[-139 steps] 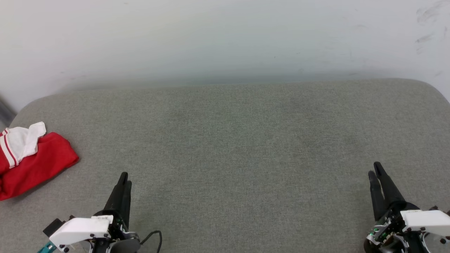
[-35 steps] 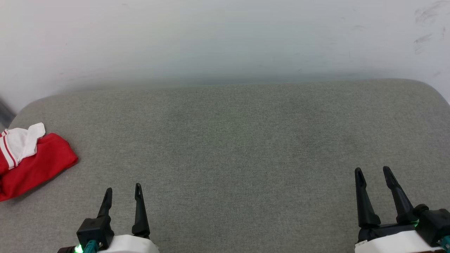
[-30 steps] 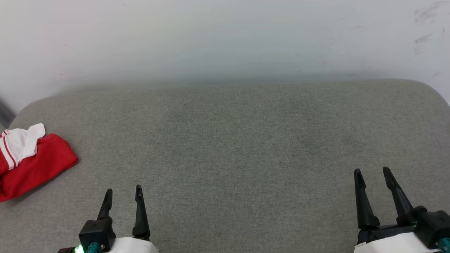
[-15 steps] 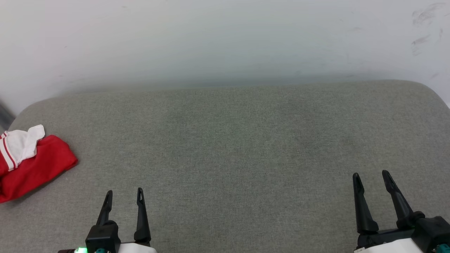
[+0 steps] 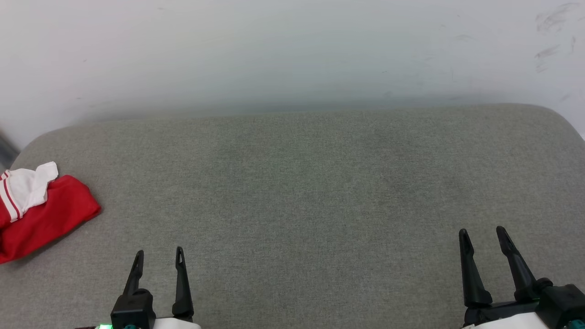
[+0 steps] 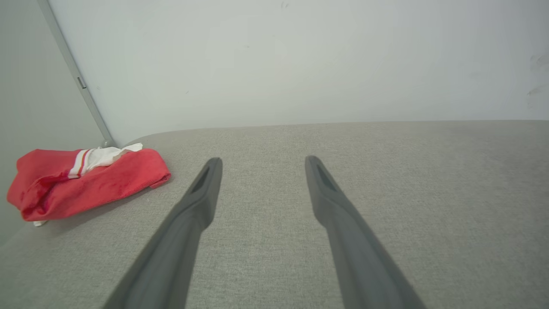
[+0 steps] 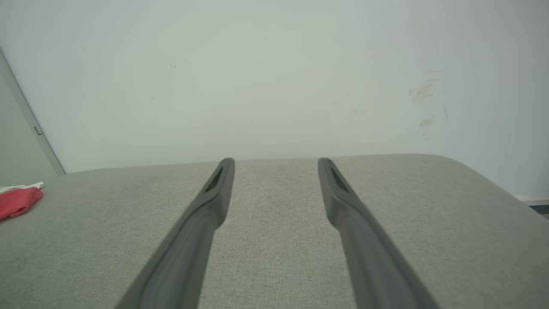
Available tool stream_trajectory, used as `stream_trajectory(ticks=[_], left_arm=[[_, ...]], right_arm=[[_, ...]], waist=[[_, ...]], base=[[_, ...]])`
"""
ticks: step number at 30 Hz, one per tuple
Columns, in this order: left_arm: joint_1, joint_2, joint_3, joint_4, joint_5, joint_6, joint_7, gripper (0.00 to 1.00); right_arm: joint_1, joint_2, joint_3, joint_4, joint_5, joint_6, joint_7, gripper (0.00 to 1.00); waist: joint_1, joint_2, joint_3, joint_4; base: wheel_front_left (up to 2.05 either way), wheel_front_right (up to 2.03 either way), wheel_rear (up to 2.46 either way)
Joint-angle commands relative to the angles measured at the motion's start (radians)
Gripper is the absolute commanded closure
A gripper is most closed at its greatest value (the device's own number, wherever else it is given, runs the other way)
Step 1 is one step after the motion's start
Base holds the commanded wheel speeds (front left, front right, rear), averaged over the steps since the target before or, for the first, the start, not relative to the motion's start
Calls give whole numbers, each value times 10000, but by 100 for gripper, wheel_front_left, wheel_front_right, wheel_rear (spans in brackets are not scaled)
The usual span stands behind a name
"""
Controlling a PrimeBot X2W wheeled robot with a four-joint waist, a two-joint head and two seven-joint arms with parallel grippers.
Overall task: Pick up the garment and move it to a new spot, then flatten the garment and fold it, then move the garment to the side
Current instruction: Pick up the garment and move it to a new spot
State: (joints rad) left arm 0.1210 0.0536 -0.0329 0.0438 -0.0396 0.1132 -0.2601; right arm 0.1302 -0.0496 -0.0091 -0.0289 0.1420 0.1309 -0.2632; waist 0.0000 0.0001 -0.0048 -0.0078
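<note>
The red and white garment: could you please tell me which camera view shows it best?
The left wrist view: the whole garment appears there, bunched on the grey cushion with its striped trim showing. The head view cuts it off at the picture's left edge; the right wrist view catches just a small red-and-white corner.

Spread right pincer, grey cushion, red garment

The garment is a red jersey bunched into a loose, rumpled heap, neither spread flat nor neatly folded. A white sleeve with red-and-white striped trim lies crumpled across its top. It rests on the grey tabletop at the far left edge, close to the rounded back-left corner. Its left part runs out of the head view.
</note>
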Motion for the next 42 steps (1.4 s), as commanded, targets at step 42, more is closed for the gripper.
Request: stream_trajectory(ticks=[42], left_arm=[[179,-33,856,42,-238,331,-59,0]], right_arm=[[428,-10,321,-313,-212,-3,-25,0]], waist=[[0,-1,-232,3384]], base=[[0,0,0]])
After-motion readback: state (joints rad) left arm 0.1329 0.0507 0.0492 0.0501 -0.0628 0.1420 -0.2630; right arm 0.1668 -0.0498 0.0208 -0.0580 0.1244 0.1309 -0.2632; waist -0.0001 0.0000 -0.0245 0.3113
